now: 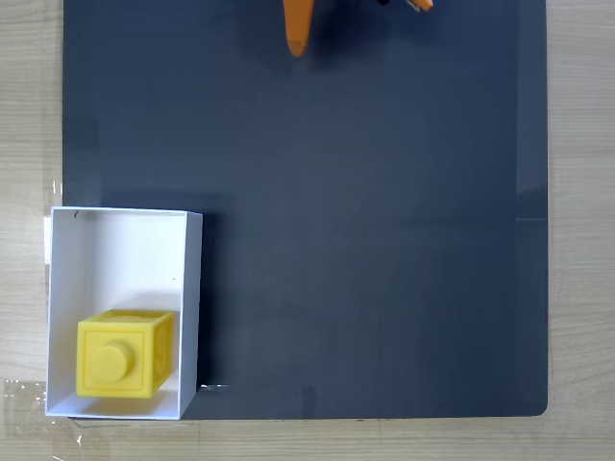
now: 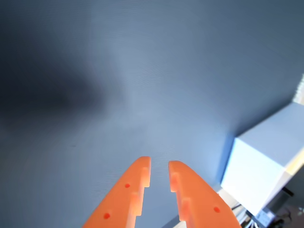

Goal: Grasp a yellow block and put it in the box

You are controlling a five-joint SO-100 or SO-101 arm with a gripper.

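The yellow block (image 1: 123,353) rests inside the white box (image 1: 192,307) at the lower left of the fixed view, in the box's near half, with a round stud facing up. My orange gripper (image 1: 298,43) hangs at the top edge of the same view, far from the box. In the wrist view the gripper (image 2: 159,164) points over bare dark mat, its fingers almost together with only a thin slit and nothing between them. A corner of the box (image 2: 259,175) shows at the lower right of the wrist view.
A dark grey mat (image 1: 365,230) covers most of the wooden table (image 1: 581,240). The box stands on the mat's lower left corner, partly over its edge. Clear tape (image 1: 24,394) lies beside the box.
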